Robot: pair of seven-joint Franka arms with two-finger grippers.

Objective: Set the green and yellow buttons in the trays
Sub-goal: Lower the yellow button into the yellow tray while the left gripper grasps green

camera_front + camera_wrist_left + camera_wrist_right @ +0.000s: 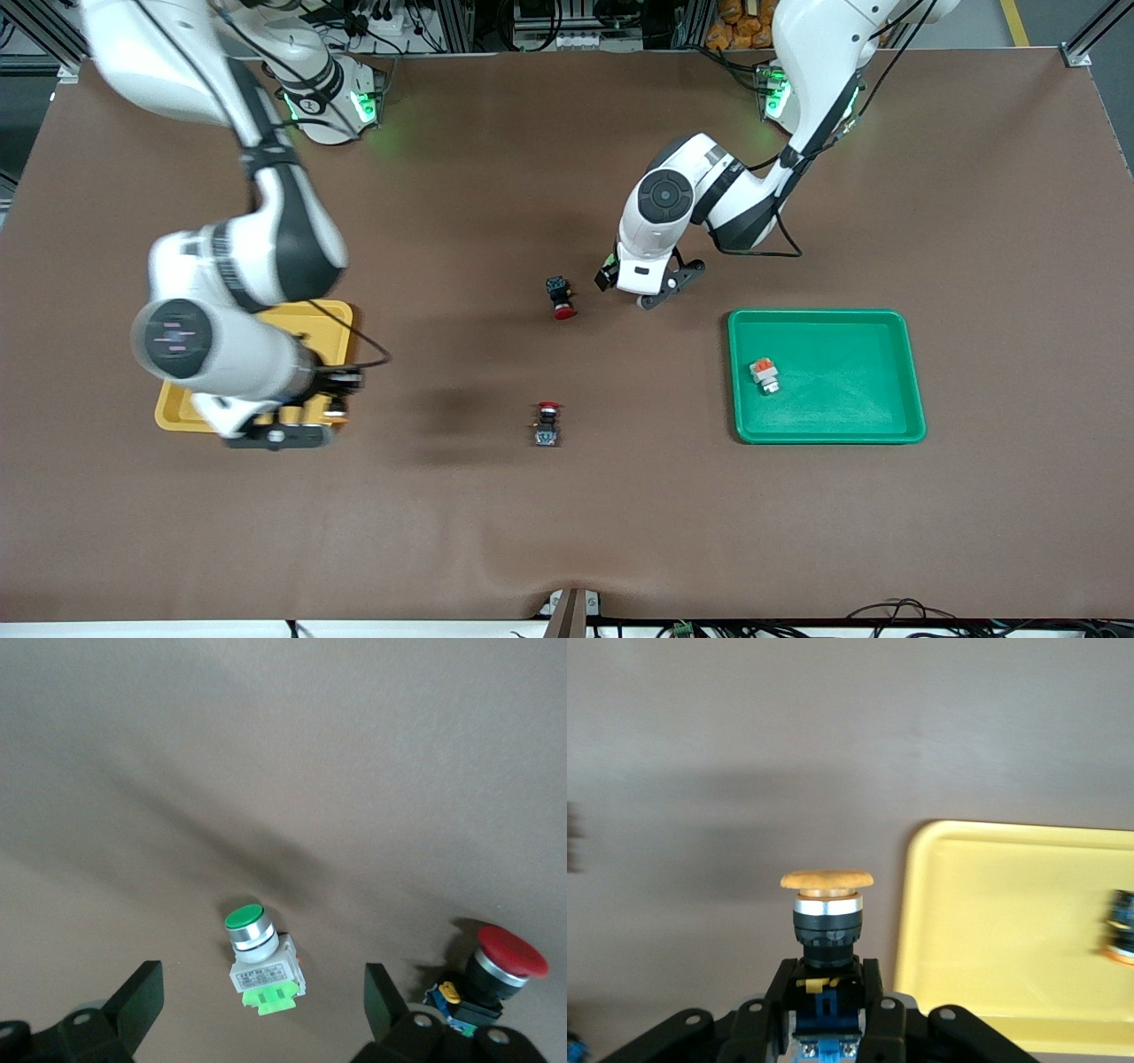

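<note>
My left gripper (664,285) is open, low over the table, beside the green tray (886,323). In the left wrist view a green-capped, white-grey button (262,960) lies on the table between the gripper's (261,1003) spread fingers (138,999), untouched; the front view hides most of it. An orange-topped white-grey button (764,374) lies in the green tray. My right gripper (330,397) is at the yellow tray's (330,315) edge, shut on a yellow-capped black button (826,920) held by its body (826,992). Another yellow-capped button (1121,926) lies in the yellow tray (1010,930).
Two red-capped black switches lie mid-table: one (560,298) close beside the left gripper, also in the left wrist view (498,971), the other (547,424) nearer the front camera. The right arm covers much of the yellow tray.
</note>
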